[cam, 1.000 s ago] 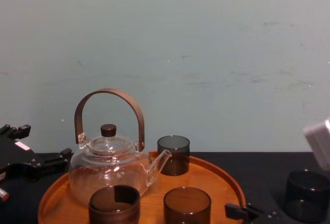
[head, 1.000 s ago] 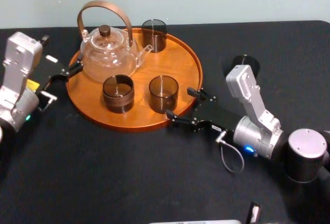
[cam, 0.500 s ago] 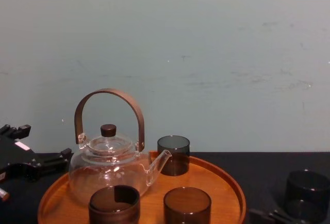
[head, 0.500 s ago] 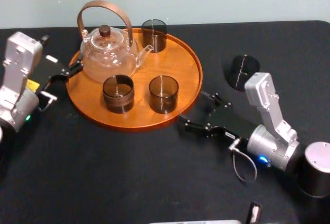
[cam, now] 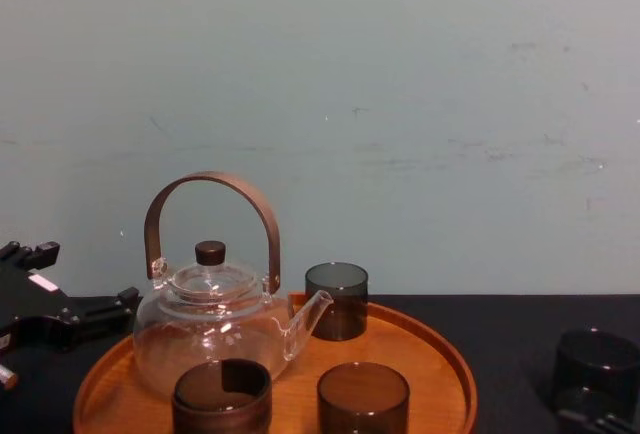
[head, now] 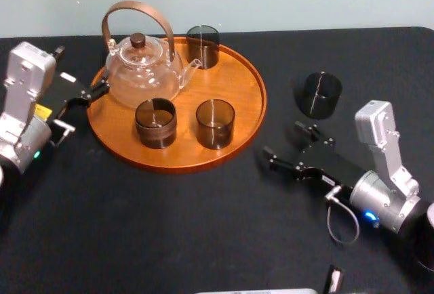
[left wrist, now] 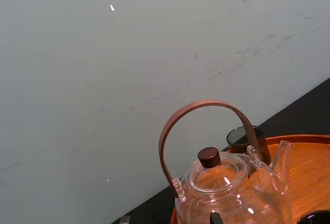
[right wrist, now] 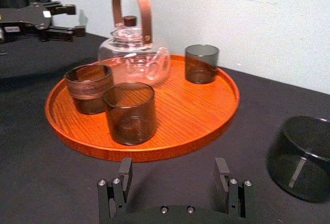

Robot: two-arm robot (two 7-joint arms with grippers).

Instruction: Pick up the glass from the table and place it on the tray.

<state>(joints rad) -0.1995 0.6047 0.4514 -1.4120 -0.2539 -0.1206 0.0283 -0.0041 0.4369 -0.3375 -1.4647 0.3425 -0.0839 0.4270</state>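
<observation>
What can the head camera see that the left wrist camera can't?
Head camera: the right hand, open, over the black table next to a loose glass, and the left hand, open, parked at the tray's left edge.

Left wrist camera: scuff marks on the pale wall, and the teapot seen from the side.

Both: the teapot, the dark glass behind it, and the orange tray.

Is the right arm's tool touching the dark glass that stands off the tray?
Apart. The right wrist view shows bare black table between the open right tool and the glass.
</observation>
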